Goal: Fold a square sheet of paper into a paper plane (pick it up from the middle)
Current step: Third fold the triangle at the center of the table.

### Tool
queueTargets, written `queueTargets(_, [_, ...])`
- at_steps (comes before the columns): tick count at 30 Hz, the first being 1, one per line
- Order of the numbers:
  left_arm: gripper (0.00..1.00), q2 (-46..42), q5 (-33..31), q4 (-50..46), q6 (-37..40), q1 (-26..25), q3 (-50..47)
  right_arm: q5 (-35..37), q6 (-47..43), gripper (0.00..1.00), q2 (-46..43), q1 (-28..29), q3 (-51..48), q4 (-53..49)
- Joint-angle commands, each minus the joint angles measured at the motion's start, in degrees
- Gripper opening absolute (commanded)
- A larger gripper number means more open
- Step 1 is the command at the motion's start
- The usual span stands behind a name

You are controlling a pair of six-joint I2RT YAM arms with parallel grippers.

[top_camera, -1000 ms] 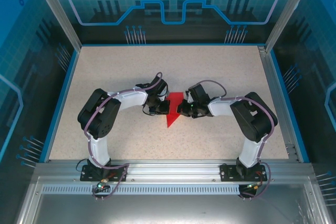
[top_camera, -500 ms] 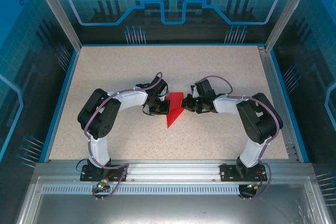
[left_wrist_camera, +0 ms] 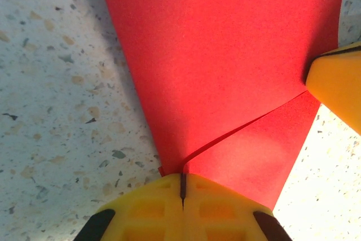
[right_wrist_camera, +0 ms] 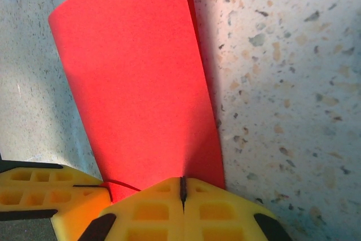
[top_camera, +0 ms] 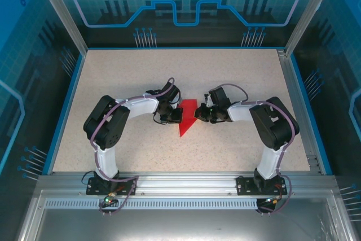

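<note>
The red square sheet of paper (top_camera: 185, 125) lies partly folded at the table's middle, a narrow shape with its tip toward the arms. My left gripper (top_camera: 171, 118) rests on its left edge. In the left wrist view its yellow fingers (left_wrist_camera: 182, 180) are shut, with the tips on the paper (left_wrist_camera: 225, 55) where a folded flap's edge runs up to their seam. My right gripper (top_camera: 198, 114) is at the right edge. In the right wrist view it (right_wrist_camera: 182, 183) is shut too, tips down on a red flap (right_wrist_camera: 135, 83) that passes beneath them.
The speckled table (top_camera: 113, 77) is bounded by a blue rim and clear enclosure walls. A metal rail (top_camera: 186, 182) carries both arm bases at the near edge. Each wrist view catches the other gripper's yellow finger (left_wrist_camera: 335, 86), (right_wrist_camera: 34, 187) close by.
The right gripper drew back to the right and up off the paper, then came back left onto its right edge. The left arm and the paper stayed put.
</note>
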Motion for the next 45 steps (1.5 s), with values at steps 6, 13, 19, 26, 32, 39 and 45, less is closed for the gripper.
queueTargets(6, [0.00,2.5,-0.7,-3.5,0.2,0.0,0.4,0.3,-1.6,0.06,-6.7,0.0,-0.6,-4.8])
queueTargets(13, [0.00,2.7,-0.6,-3.5,0.3,0.0,0.8,-3.6,-1.9,0.07,-5.0,0.6,0.3,-2.4])
queueTargets(19, [0.00,2.5,-0.7,-3.5,0.5,0.0,0.6,-0.9,-1.0,0.05,0.0,0.6,-0.2,-2.5])
queueTargets(26, [0.00,2.2,-0.7,-3.4,0.5,0.1,0.2,-0.3,-0.9,0.04,1.1,0.8,-0.2,-3.8])
queueTargets(32, [0.00,2.3,-0.8,-3.5,0.7,0.0,0.6,0.7,-1.9,0.06,-6.4,3.3,0.9,-7.5])
queueTargets(39, [0.00,2.2,-0.9,-3.7,0.4,0.1,0.8,-1.0,0.5,0.06,-3.6,5.4,2.2,-3.8])
queueTargets(45, [0.00,2.1,-0.8,-3.8,0.5,0.1,0.7,0.2,0.6,0.04,-0.2,5.6,1.6,-3.6])
